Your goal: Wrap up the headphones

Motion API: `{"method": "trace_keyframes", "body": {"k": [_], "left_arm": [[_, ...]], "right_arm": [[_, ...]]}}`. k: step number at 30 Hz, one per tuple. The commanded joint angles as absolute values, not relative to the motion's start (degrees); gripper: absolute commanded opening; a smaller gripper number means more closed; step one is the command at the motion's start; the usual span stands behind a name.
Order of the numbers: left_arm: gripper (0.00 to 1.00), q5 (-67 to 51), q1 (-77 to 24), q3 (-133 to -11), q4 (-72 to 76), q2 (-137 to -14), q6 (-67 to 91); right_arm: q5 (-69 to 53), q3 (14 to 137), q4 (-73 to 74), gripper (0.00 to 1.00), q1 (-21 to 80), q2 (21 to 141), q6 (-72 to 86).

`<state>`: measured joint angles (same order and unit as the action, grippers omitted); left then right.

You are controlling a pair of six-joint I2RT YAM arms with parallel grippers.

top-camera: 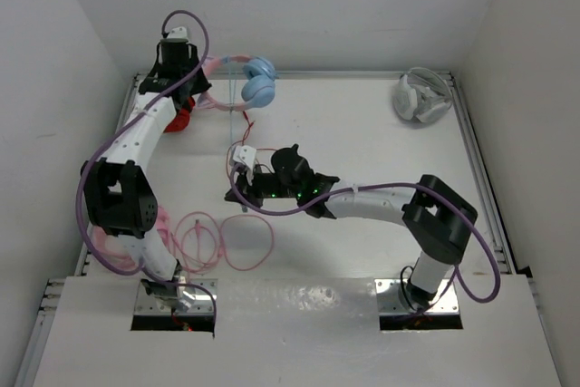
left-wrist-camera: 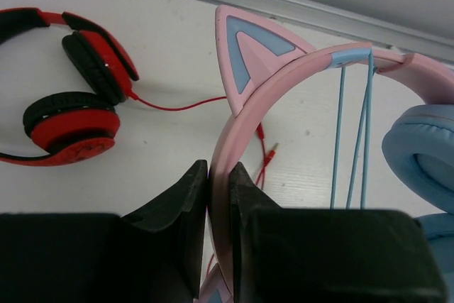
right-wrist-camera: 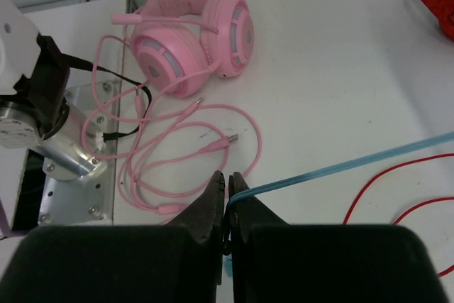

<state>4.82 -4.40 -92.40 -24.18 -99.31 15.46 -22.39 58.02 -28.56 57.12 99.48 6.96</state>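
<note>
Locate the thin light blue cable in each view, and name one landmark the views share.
Top external: blue cable upper centre, running down from the headband.
Left wrist: cable right of centre, under the headband.
Right wrist: cable from bottom centre to the right edge.
Shared landmark: the red headphones.

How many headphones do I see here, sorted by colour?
Blue-and-pink cat-ear headphones: 1
Red-and-black headphones: 1
All-pink headphones: 1
White-grey headphones, as far as I can tell: 1
Total: 4
</note>
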Motion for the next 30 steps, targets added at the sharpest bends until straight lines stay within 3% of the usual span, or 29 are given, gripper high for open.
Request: {"method": "trace_keyframes", "body": {"k": [1, 10, 13, 17, 21, 30], "left_arm": [[0.00, 10.3, -4.3, -89.5, -9.2, -94.3, 12.6], [0.00, 24.1, -14.4, -73.9, 8.6, -89.3, -14.9], [0.00, 18.4, -16.3, -70.4, 7.7, -87.4, -18.9], [0.00, 9.7, -16.9, -69.3, 1.8, -84.9, -20.1], [0.00, 3.0, -17.6, -68.8, -4.7, -82.8, -22.2], [0.00, -7.2, -22.8, -67.9, -15.2, -80.9, -26.3]], "right_arm": [[-26.1, 60.9, -25.4, 0.00, 57.8, 93.3, 7.1], [-12.6, 67.5, -7.2, 0.00, 57.7, 85.1, -4.6], [-4.0, 75.0, 6.2, 0.00, 56.5, 86.5, -11.9], [3.9, 83.0, 13.0, 0.00, 52.2, 89.4, -15.7], [5.5, 83.1, 11.9, 0.00, 43.6, 88.9, -15.6], [5.5, 82.2, 3.6, 0.00, 35.3, 90.0, -19.9]]}}
